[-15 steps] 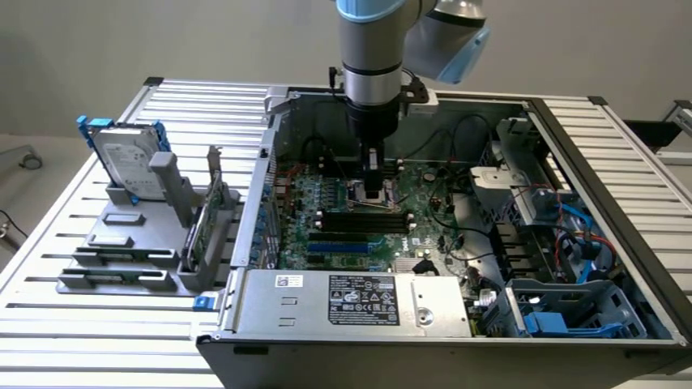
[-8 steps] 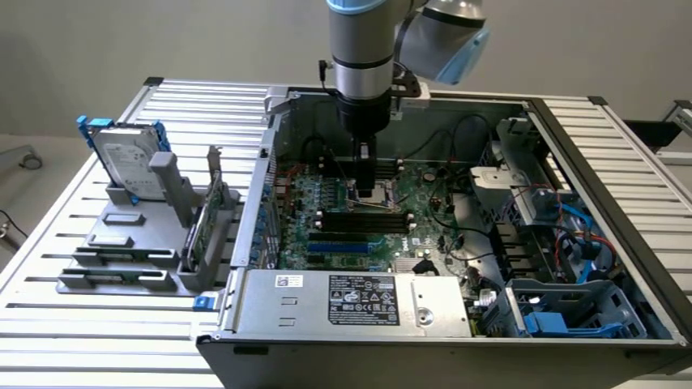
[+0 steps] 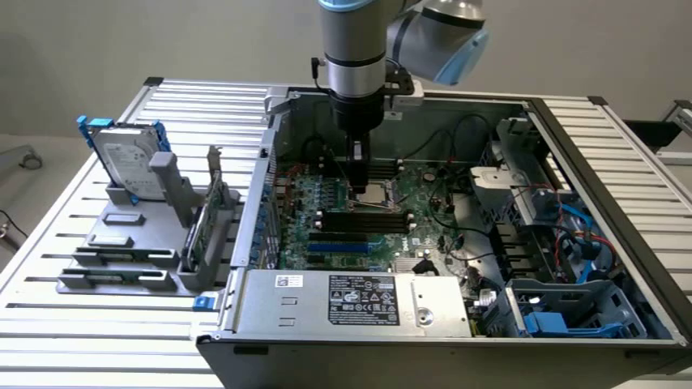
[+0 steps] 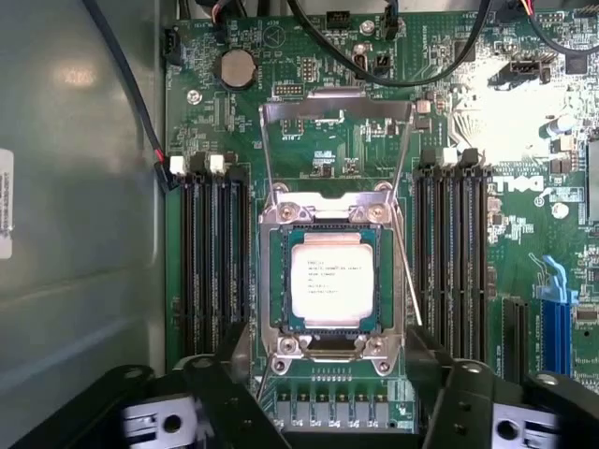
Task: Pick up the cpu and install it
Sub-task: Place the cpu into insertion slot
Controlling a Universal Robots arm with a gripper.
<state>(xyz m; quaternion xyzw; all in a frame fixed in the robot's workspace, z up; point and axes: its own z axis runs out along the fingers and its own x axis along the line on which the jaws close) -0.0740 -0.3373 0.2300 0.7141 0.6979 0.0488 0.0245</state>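
So the cpu (image 4: 326,285) is sitting flat in the socket (image 4: 277,281) on the green board (image 4: 309,47), inside the open case (image 3: 605,162). It's a small, thin square with a silvery-grey metal top and rounded corners, and a thin green edge shows around the plate. There are a few lines of dark print on the top, but they're too tiny for me to read. The socket's metal load plate (image 4: 337,117) is flipped up and open, so the chip is uncovered.

The claw (image 4: 328,348) hangs right over the socket, spread wide with nothing in it. Its black fingers (image 4: 225,383) sit on either side of the socket frame and don't touch the chip.

For readable writing, there's a white DELL logo (image 4: 513,192) printed sideways on the board next to the black memory slots (image 4: 454,253). The power supply (image 3: 281,312) at the front of the case has a black-and-white label (image 3: 365,298), but I can't make out its text. Over on the exterior view's left, a hard drive (image 3: 128,158) with blue brackets stands upright in a grey holder on the slatted counter (image 3: 65,324).
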